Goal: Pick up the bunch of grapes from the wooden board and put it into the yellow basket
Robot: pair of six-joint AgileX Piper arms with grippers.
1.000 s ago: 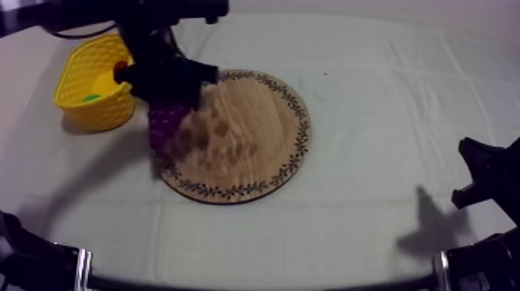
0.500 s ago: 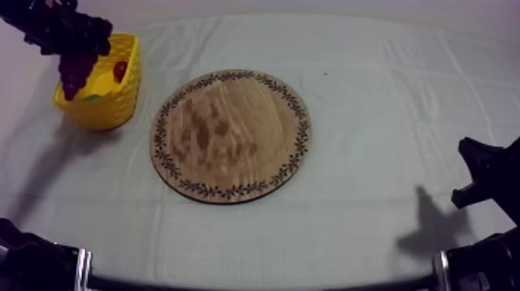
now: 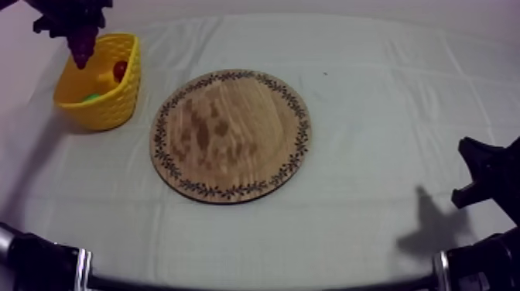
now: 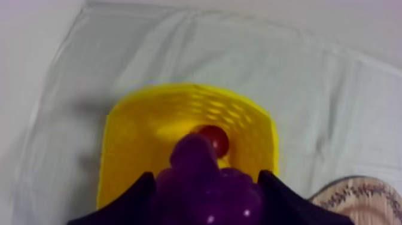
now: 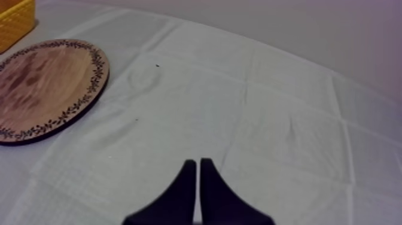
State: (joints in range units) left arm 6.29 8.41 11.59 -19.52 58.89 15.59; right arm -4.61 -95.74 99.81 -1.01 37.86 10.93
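The bunch of grapes (image 4: 203, 185) is clamped by the left gripper (image 3: 73, 22) over the yellow basket (image 3: 116, 104); if released near the rim, it could be spilled outside.

The bunch of grapes (image 3: 83, 48) (image 4: 206, 185) is dark purple and glossy. It hangs with its tapered tip down, clamped between the black fingers of the left gripper (image 3: 73, 19) (image 4: 206, 200) over the yellow basket (image 3: 124, 89) (image 4: 134, 119) (image 5: 15, 18). The basket, with lattice walls, stands upright at ten o'clock on the table (image 3: 371, 93). The round wooden board (image 3: 232, 135) (image 4: 359, 200) (image 5: 42, 84) has a patterned rim and lies flat at the centre of the table, close to the basket at its four o'clock.
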